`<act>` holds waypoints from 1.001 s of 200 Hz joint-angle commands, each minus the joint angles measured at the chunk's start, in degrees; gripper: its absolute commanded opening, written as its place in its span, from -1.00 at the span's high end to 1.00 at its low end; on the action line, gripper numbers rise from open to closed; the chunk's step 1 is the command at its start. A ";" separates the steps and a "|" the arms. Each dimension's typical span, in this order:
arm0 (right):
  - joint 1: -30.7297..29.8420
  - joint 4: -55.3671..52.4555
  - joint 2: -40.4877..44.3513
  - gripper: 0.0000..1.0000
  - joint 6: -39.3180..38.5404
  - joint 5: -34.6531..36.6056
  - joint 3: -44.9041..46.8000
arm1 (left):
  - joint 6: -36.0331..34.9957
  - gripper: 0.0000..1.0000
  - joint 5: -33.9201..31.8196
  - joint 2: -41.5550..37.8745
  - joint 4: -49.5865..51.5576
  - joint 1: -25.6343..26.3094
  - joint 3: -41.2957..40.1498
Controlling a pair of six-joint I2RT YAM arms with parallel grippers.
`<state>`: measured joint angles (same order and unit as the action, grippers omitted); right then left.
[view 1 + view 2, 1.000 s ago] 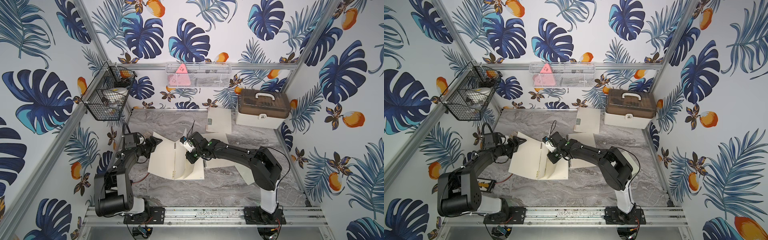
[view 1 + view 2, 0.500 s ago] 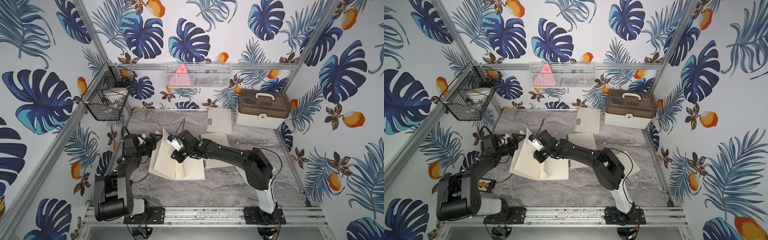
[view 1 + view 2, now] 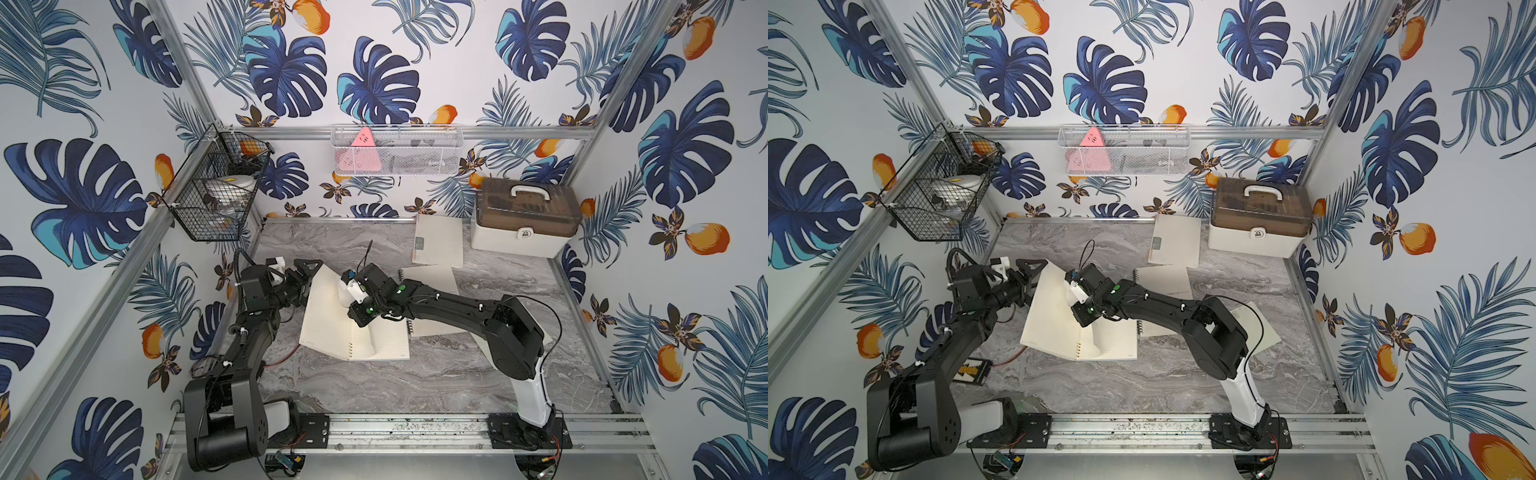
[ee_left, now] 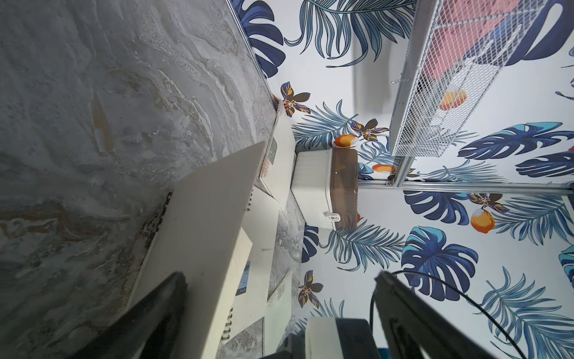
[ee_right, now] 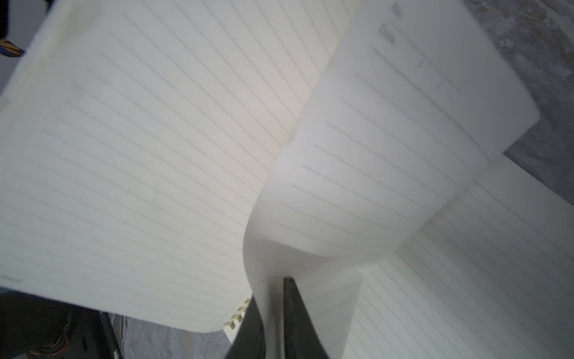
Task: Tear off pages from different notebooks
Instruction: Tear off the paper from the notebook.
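In both top views, the open cream spiral-bound notebook (image 3: 332, 328) lies at frame centre on the grey marbled bench (image 3: 415, 386). The right hand (image 5: 271, 293) pinches narrowly on a curled white lined page (image 5: 357, 186); the left hand (image 4: 279, 279) gapes wide beside the notebook's raised leaf.

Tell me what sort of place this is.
Probably a small robot test booth rather than a real room: leaf-print wall panels in an aluminium frame, a left arm and right arm mounted on a metal rail, and a marble-look tabletop holding an open notebook.
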<state>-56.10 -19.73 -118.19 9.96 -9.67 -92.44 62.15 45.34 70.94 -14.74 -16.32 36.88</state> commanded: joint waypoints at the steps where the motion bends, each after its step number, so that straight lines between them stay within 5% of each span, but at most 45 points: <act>1: 0.60 0.99 1.36 0.50 1.76 2.28 1.73 | -4.18 -0.62 -0.94 0.10 4.41 -0.04 1.73; 17: 2.76 3.71 4.54 0.19 3.81 0.51 6.13 | -6.00 -0.47 -2.00 0.76 8.21 0.01 2.78; 50: 10.43 13.14 7.51 -0.07 9.44 -14.07 14.98 | -8.84 -0.54 -4.08 2.47 13.43 0.64 4.41; 117: 18.94 10.77 0.58 -0.08 10.81 -21.17 12.00 | -13.99 -0.44 -8.30 6.10 23.08 4.19 8.77; 140: 20.06 9.47 -1.59 0.13 9.86 -19.48 10.77 | -14.73 -0.32 -9.52 7.18 24.85 4.62 9.39; 170: 19.98 3.80 -4.53 0.83 7.45 -15.68 5.13 | -15.48 -0.04 -10.61 8.47 27.31 5.06 10.86; 200: 17.13 0.67 -4.55 1.00 3.38 -10.46 0.99 | -15.92 0.21 -12.60 8.33 29.67 5.18 11.63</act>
<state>-36.86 -15.00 -122.80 17.80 -24.97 -88.75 47.62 34.26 79.37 12.62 -11.27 47.57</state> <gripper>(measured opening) 0.055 0.425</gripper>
